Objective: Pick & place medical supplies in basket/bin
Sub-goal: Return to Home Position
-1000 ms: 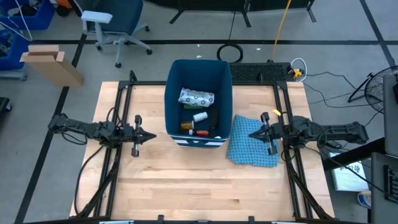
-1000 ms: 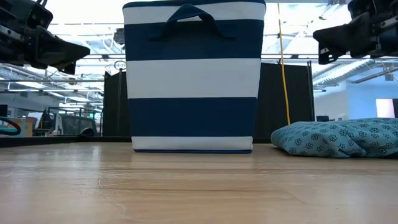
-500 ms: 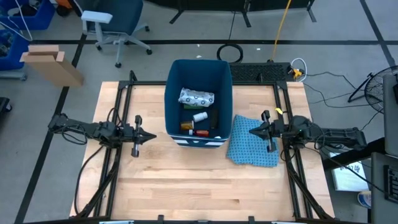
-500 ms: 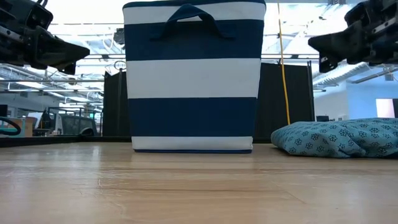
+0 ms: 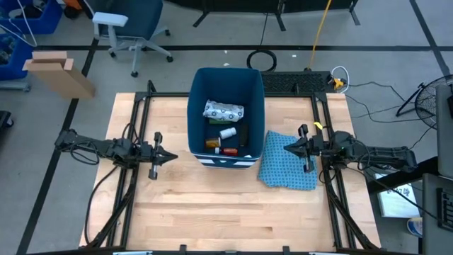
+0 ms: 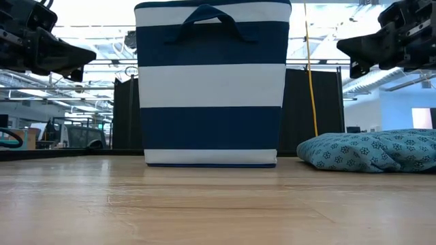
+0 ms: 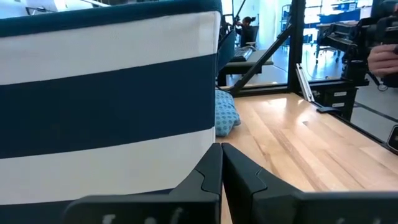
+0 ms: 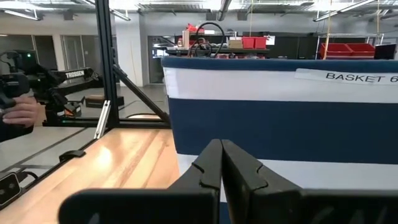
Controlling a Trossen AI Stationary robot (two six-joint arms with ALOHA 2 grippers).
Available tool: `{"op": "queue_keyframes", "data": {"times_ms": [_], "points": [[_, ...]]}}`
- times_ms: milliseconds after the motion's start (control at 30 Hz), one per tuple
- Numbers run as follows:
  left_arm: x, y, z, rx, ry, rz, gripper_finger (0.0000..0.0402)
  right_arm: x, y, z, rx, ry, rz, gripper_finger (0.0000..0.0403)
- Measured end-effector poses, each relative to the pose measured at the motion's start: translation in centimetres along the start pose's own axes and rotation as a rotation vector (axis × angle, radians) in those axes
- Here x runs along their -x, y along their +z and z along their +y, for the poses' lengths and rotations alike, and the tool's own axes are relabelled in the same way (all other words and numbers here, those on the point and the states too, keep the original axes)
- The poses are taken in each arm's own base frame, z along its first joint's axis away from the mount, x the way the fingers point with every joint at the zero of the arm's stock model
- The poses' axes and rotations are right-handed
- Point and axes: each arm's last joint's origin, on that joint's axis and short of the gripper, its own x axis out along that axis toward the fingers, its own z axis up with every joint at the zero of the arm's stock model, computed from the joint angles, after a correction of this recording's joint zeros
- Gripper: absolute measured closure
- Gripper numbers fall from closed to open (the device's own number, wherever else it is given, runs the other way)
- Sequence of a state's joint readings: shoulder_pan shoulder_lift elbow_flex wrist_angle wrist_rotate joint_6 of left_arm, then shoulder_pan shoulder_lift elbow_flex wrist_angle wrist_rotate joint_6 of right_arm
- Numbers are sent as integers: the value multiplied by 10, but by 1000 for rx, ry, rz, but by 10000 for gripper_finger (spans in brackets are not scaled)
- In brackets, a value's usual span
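Note:
The dark-blue and white striped basket [image 5: 225, 113] stands at the table's far middle, also seen in the low view as the basket [image 6: 212, 82]. Inside it lie the white speckled packet [image 5: 224, 110], a small white piece [image 5: 228, 132], the orange pill bottle [image 5: 213, 144] and the red-white tube [image 5: 228, 150]. The green box is partly hidden. My left gripper [image 5: 174, 155] hovers shut left of the basket, above the table. My right gripper [image 5: 286, 149] hovers shut right of the basket, over the blue patterned cloth [image 5: 287, 168]. In the wrist views both grippers [image 7: 221, 149] [image 8: 221, 144] show their fingers together, facing the basket's striped walls.
The blue patterned cloth [image 6: 371, 151] lies bunched on the table right of the basket. Black frame rails [image 5: 134, 127] run along both table sides. Bare wood [image 5: 212, 205] stretches across the near half. A person's hand [image 7: 385, 59] shows beyond the table.
My right arm has shifted slightly toward the table's far side and come a little lower; its gripper stays shut over the cloth. The left arm and the basket's contents have kept still.

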State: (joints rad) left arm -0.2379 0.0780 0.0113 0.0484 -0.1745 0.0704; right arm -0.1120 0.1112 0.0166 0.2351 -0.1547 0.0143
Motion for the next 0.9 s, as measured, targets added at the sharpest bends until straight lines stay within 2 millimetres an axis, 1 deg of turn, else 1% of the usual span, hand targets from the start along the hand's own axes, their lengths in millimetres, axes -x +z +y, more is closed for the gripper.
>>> {"op": "queue_keyframes", "data": {"times_ms": [900], "points": [[0,1,0,2,4,-12,392,0,0,0,-1,0,0,403]]}}
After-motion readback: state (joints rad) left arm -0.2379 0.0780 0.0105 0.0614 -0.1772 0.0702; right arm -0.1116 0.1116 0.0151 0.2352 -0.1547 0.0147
